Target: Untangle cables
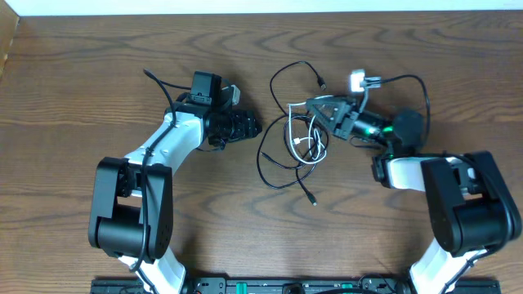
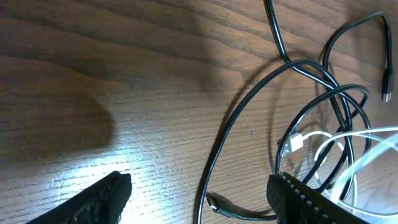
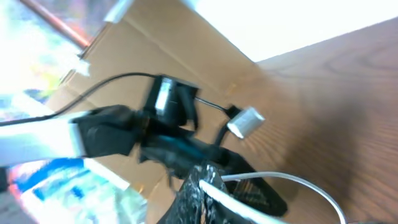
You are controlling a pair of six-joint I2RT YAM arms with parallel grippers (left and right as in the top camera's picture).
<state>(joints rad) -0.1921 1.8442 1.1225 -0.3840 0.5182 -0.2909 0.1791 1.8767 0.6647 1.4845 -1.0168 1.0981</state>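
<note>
Wood-grain table (image 1: 98,65), viewed from overhead, with two white and black robot arms reaching in from the near edge. A loose tangle of cables (image 1: 298,143) is spread across the middle of the table, between the two arms. Most of them are thin and black, looped over one another. One white cable (image 1: 306,140) is coiled inside the black loops.

The left gripper (image 1: 252,126) is held just to the left of the tangle, and no cable is touched by it. In the left wrist view its jaws are seen well apart (image 2: 199,183), with bare wood lit brightly between them. Black loops (image 2: 298,68) are seen crossing to the right, the white cable (image 2: 323,134) is threaded through them, and a small black plug (image 2: 217,204) is seen lying low between the fingers.

The right gripper (image 1: 296,106) is stretched over the upper part of the tangle. In the blurred right wrist view its jaws are seen pressed together (image 3: 205,186), and the white cable (image 3: 298,180) is pinched between them and curves away to the right. Beyond it, the left arm (image 3: 124,134) and its pale wrist camera can be made out against brown cardboard (image 3: 186,50).
</note>
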